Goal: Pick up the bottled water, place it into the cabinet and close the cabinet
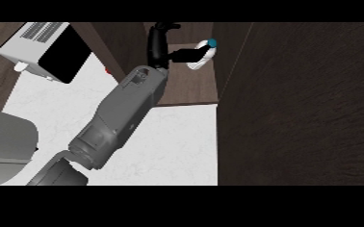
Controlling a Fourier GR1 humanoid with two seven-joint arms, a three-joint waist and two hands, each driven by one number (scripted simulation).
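The view held 1 bottle (202, 56) with 1 blue cap (211, 43), held above 1 brown shelf (192, 89) inside 1 dark cabinet (298, 106). 1 forearm (124, 113) showed, grey, ending in 1 black hand (158, 45). 1 white counter (171, 144) ran below. On it stood 1 microwave (46, 48), white with 1 black door. 1 small red thing (108, 70) peeped out beside the forearm, too hidden to name. 1 grey rounded shape (16, 144) sat at the left edge.
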